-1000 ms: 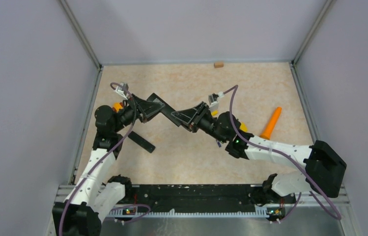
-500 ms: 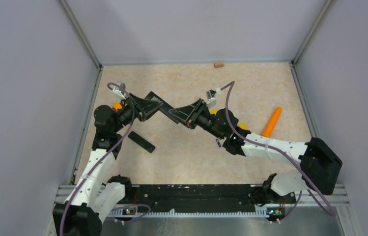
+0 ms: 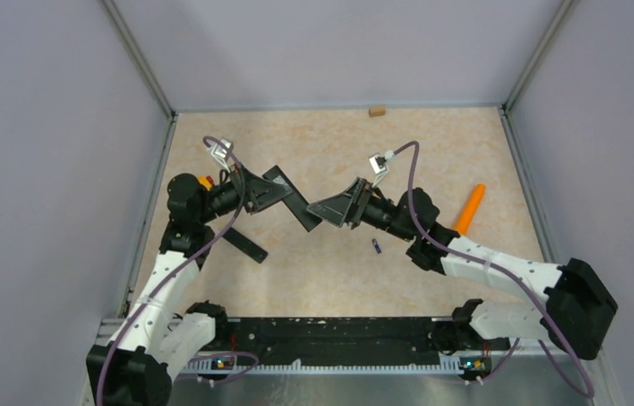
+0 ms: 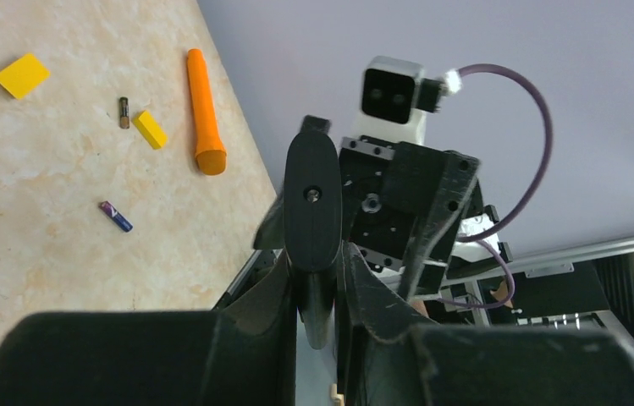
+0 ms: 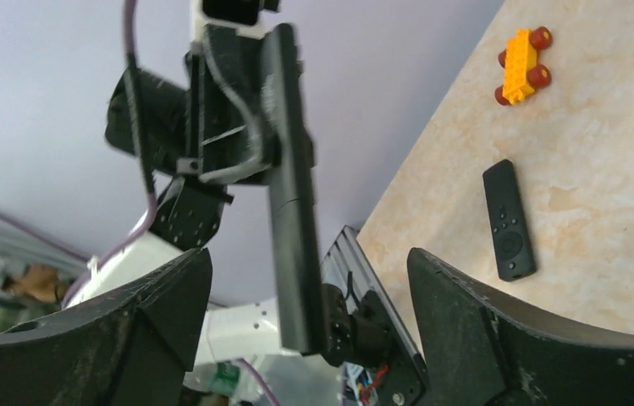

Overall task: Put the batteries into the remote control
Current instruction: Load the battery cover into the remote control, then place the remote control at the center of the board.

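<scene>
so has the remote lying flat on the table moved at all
no, the flat remote lies at the same spot and angle beside the left arm.

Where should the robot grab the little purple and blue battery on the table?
Pinch the battery around its middle, coming straight down from above and squeezing across its thin width. It lies flat on its side with bare table around it, and being slim and round, its ends would probably slip.
</scene>
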